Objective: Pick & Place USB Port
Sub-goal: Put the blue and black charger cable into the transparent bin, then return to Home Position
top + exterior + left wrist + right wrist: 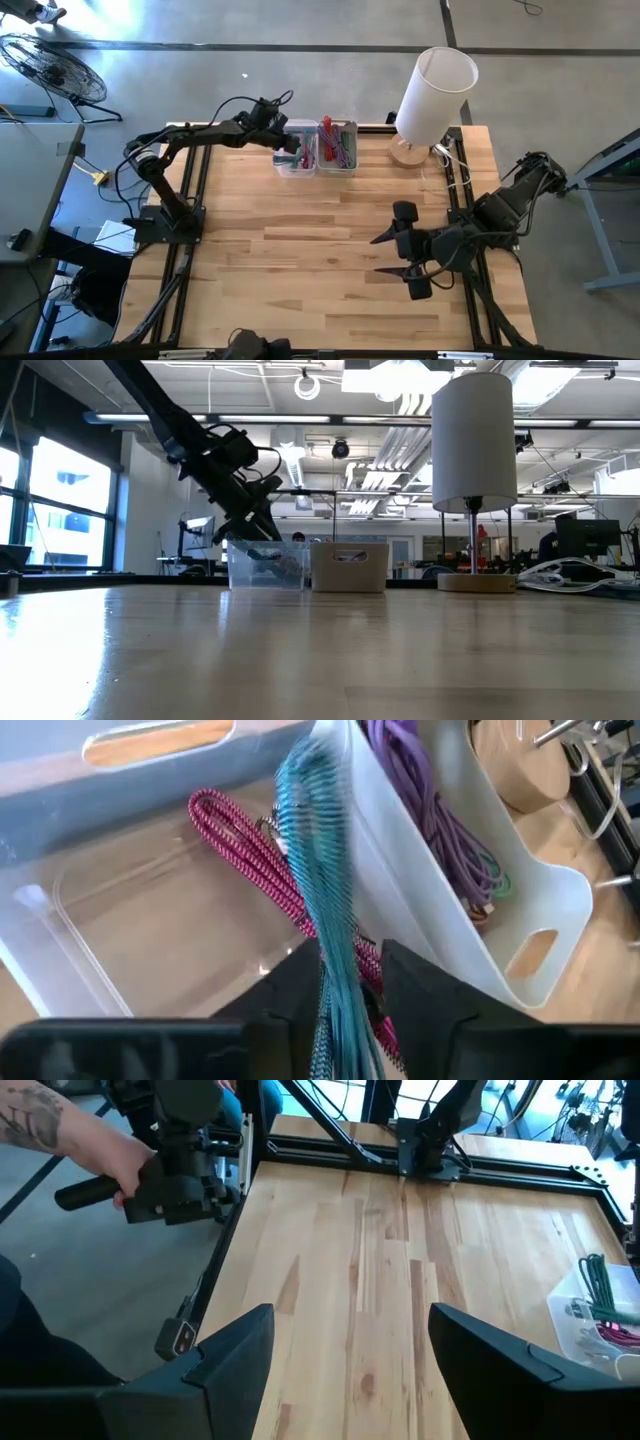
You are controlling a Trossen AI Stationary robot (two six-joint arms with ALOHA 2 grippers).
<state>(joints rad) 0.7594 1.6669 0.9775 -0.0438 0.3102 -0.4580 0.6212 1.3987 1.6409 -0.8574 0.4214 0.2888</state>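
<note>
My left gripper [345,995] is at the far side of the table, over a clear bin [296,152], and is opening around a teal braided cable [318,850]. A magenta braided cable [250,850] lies in the clear bin. Beside it stands a white bin [338,148] holding purple and green cables [440,830]. In the low view the left gripper [252,525] hangs just above the clear bin [265,567]. My right gripper [395,255] waits open and empty over the table's right part. My left gripper is releasing the teal cable [335,975] from between its two fingers [290,995], which come slanting down from above and lie across it. The cable runs on from the fingers along the wall between the two bins. Its ends do not show.
A white lamp [430,95] on a round wooden base stands at the far right, with white cords beside it. A person's hand [95,1150] holds a controller beyond the table's edge. Bare wood [300,260] lies between the arms.
</note>
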